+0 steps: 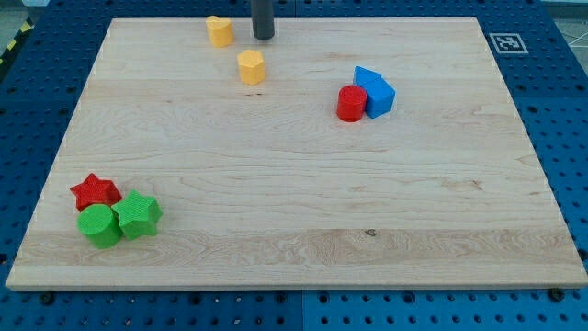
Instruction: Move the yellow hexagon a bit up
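Note:
The yellow hexagon sits near the view's top, left of centre, on the wooden board. A second yellow block, shape unclear, lies up and to the left of it near the board's top edge. My tip is the lower end of the dark rod, coming down from the view's top. It stands just above and slightly right of the hexagon, apart from it, and to the right of the other yellow block.
A red cylinder touches a blue block at the upper right. At the lower left a red star, a green cylinder and a green star cluster together. A marker tag sits beyond the board's top right corner.

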Motion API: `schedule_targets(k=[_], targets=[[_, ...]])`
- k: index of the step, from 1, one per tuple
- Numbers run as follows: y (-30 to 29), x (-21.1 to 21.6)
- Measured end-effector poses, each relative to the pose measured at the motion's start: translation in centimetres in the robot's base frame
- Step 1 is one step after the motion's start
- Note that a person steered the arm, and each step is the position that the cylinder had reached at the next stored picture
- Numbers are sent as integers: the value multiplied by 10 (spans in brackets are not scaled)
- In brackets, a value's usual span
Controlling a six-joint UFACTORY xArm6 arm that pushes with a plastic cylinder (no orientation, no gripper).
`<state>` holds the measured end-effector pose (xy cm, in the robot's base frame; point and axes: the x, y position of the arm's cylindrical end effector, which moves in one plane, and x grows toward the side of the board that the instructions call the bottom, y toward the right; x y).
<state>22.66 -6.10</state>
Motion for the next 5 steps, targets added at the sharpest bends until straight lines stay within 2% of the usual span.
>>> schedule_targets(k=[2,3,4,5], targets=[[-95,8],[-91,7],[-70,-21],[-33,-22]])
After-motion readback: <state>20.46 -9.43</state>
